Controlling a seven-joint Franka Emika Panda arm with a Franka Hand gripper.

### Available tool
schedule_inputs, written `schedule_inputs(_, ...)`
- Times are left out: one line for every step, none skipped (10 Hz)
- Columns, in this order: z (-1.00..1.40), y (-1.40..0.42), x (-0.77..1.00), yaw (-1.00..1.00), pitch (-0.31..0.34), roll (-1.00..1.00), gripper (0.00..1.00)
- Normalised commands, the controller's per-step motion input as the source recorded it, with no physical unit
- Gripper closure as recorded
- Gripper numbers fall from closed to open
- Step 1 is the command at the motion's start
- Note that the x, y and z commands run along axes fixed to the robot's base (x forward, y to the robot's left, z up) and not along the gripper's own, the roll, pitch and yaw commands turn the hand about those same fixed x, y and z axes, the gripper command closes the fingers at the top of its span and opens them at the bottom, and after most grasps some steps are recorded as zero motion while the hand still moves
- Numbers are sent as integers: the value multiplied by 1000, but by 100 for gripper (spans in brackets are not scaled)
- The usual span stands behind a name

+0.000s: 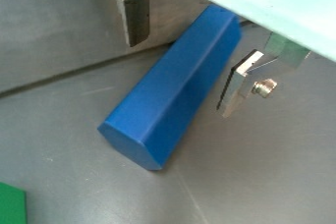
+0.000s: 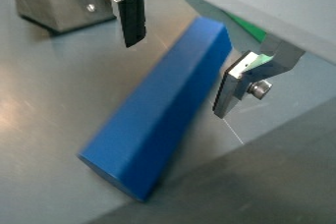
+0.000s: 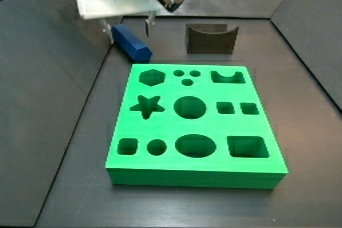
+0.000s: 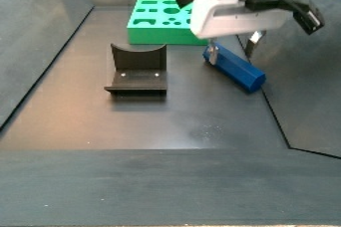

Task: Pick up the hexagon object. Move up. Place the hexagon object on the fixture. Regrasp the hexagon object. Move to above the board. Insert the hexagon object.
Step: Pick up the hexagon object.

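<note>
Key relation: the bright blue hexagonal prism bar (image 1: 174,90) lies flat on the dark matte floor, directly under the two-finger parallel-jaw gripper (image 1: 187,49), and its long axis runs across the line between the fingers. So the silver plates straddle the bar's width near its middle. Jaws are spread wide; one dark pad (image 2: 130,19) stands just beside one long face, the opposite plate (image 2: 238,83) just beside the other. I can't confirm contact on either side, and nothing is gripped yet. My read: the pick-up step is in hand, and the closing stroke is already square to the long faces.

Left to right in a side view: the gripper (image 3: 128,24) sits above the bar (image 3: 130,42) at the left, just off the far left corner of the large bright green slab with shaped cut-outs (image 3: 195,122). The small dark notched fixture block (image 3: 210,38) stands further right, well apart from the bar.

Materials:
- Bar: smooth, matte, hard-looking plastic with crisp edges and flat facets. Should clamp cleanly on two opposite faces.
- Board: same matte plastic look. The hexagon hole sits near its far left corner.
- Fixture: dull grey-brown, curved notch on top.
- Floor: dark, slightly glossy sheet.

Risk as I judge it: if the grasp ends up off-centre, the longer end may droop.
</note>
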Motion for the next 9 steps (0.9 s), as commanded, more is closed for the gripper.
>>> schedule_inputs(-1000, -23, -180, 229, -90, 86, 0)
schedule_inputs(-1000, -6, -174, 220, -87, 76, 0)
schedule_inputs(-1000, 0, -134, 194, -91, 96, 0)
schedule_inputs(-623, -89, 0, 43, -106, 131, 0)
schedule_inputs(0, 0, 0, 0, 0, 0, 0)
schedule_inputs(0, 0, 0, 0, 0, 0, 100)
schedule_inputs(0, 0, 0, 0, 0, 0, 100)
schedule_inputs(0, 0, 0, 0, 0, 0, 100)
schedule_inputs(0, 0, 0, 0, 0, 0, 100)
